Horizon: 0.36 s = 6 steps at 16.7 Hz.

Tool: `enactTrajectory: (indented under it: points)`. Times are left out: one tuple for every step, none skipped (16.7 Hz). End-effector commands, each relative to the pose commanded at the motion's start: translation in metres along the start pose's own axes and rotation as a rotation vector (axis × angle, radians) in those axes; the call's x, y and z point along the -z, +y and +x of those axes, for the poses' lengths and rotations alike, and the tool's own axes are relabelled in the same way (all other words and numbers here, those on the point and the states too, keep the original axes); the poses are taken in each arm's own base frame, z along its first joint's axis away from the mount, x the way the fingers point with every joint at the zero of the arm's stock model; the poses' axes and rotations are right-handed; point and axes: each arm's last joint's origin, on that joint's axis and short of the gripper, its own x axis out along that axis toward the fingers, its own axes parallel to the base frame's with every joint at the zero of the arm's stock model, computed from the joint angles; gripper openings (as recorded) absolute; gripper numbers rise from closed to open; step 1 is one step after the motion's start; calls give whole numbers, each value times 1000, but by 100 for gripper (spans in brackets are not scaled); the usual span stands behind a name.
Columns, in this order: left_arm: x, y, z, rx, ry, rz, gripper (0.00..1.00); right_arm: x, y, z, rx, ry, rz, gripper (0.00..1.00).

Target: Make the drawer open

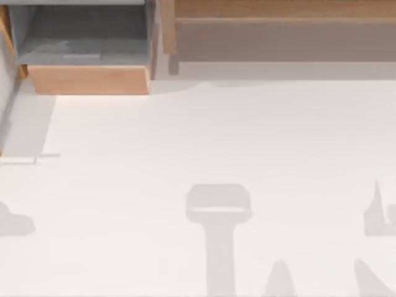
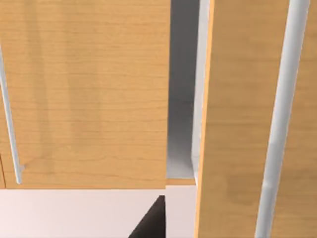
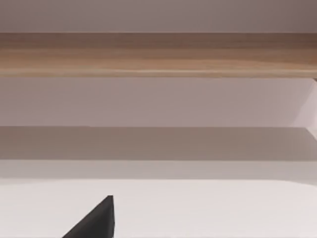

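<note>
drawer [image 2: 242, 119] wood front close before left fingers [image 2: 151, 223]

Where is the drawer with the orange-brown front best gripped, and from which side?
Probably at the long grey bar handle on the drawer, coming head-on at its wood front and closing across the bar. The front is flat and wide; the slim bar looks like the only graspable part.

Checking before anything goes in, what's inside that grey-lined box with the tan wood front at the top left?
The box shows just its bare grey floor and walls. The tan front hides the strip of floor behind it.
</note>
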Motion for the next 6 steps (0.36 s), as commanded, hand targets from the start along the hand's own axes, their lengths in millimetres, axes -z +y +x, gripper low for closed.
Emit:
enactTrajectory:
  points:
    - [0,0,0,0,0,0,100,0,0,0,0,0,0,100]
    - [0,0,0,0,0,0,100,0,0,0,0,0,0,100]
    - [0,0,0,0,0,0,100,0,0,0,0,0,0,100]
    - [0,0,0,0,0,0,100,0,0,0,0,0,0,100]
    - [0,0,0,0,0,0,100,0,0,0,0,0,0,100]
    - [0,0,0,0,0,0,100,0,0,0,0,0,0,100]
